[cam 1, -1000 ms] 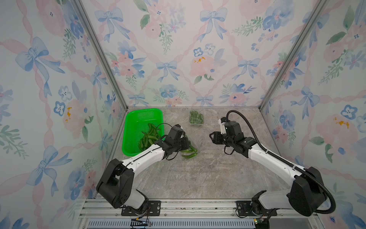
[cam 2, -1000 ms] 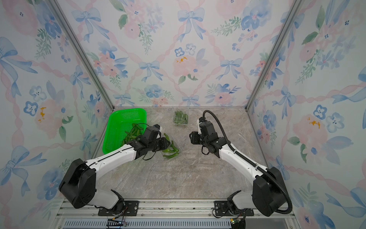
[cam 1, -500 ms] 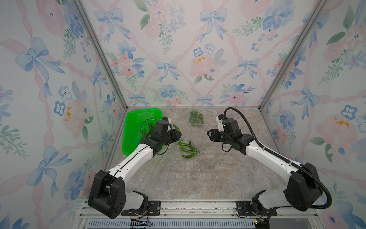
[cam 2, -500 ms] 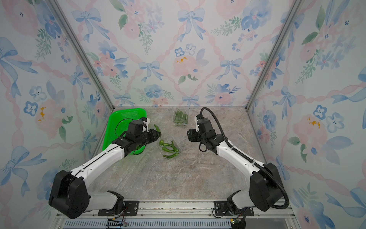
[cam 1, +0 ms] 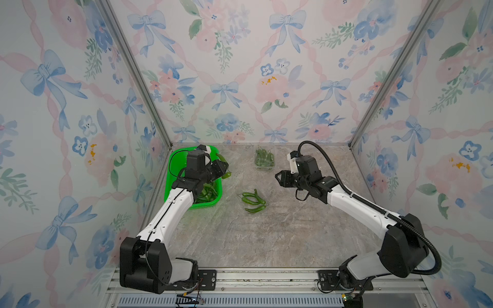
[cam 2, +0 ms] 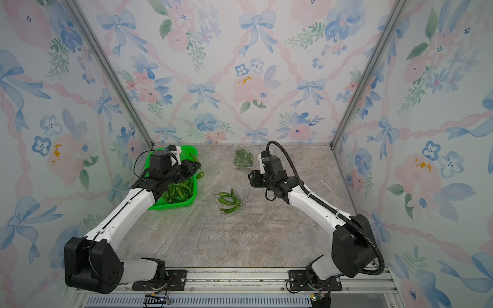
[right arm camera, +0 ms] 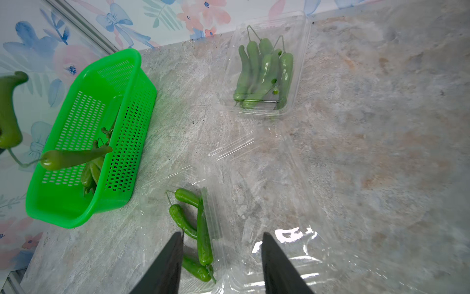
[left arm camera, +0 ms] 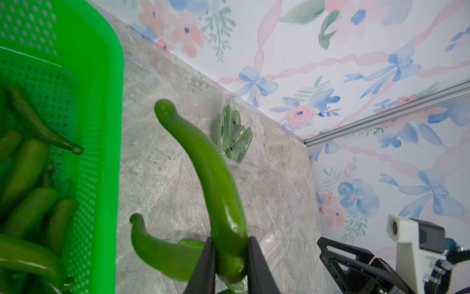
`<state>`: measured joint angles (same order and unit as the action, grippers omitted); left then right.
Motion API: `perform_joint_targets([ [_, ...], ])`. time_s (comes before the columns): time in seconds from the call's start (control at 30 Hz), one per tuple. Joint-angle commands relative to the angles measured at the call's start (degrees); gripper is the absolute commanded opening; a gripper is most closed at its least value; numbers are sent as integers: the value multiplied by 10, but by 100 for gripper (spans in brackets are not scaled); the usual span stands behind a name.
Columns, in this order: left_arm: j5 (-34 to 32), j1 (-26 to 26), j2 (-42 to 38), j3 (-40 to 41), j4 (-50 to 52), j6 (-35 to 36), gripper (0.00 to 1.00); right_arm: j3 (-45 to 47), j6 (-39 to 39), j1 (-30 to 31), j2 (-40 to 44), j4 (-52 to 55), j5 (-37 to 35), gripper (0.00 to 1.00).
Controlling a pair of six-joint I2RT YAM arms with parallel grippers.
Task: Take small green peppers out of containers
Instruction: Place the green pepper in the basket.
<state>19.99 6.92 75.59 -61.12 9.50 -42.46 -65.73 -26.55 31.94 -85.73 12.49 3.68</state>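
Mid-desk: open container (right arm camera: 216,216), lid (right arm camera: 254,163) flat for access, four small green peppers (cam 1: 253,200) inside. Right tool (right arm camera: 221,236) hovers above it, jaws half apart, empty. Its arm reaches in from the near-right corner, likely the next picker.

Far-left corner: left arm stretched forward, left tool (left arm camera: 230,257) clamped on two peppers (left arm camera: 216,178) just beside the basket (cam 1: 205,204) rim, probably to drop it in.

Far edge: closed container (right arm camera: 301,38), full.

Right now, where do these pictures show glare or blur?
Right wrist view: white glare on a clear container, and the right pincer looks soft-edged. Left wrist view: one held pepper looms close and slightly soft. In both top views: even light, only faint shadows.
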Motion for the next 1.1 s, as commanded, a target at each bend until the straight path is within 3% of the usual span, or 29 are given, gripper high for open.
perform_joint_targets([
  [0.0, 35, -38, 18, -37, 9, 18, 14, -27, 5, 4, -23, 19, 18, 50],
  [0.23, 46, -113, 90, -106, 8, 25, 14, -60, 10, 1, -85, 20, 42, 50],
  [0.5, -1, -124, 208, -142, 8, 51, 14, -127, 22, 1, -170, 28, 84, 50],
  [0.63, -9, -125, 276, -157, 9, 54, 33, -135, 24, 1, -182, 32, 96, 50],
  [0.7, 0, -124, 294, -159, 8, 52, 48, -131, 25, 1, -181, 34, 97, 50],
  [0.9, 7, -108, 271, -152, 8, 66, 61, -138, 53, 3, -168, 96, 103, 51],
  [1.07, 6, -41, 192, -111, 8, 71, 62, -135, 81, 1, -142, 157, 105, 52],
])
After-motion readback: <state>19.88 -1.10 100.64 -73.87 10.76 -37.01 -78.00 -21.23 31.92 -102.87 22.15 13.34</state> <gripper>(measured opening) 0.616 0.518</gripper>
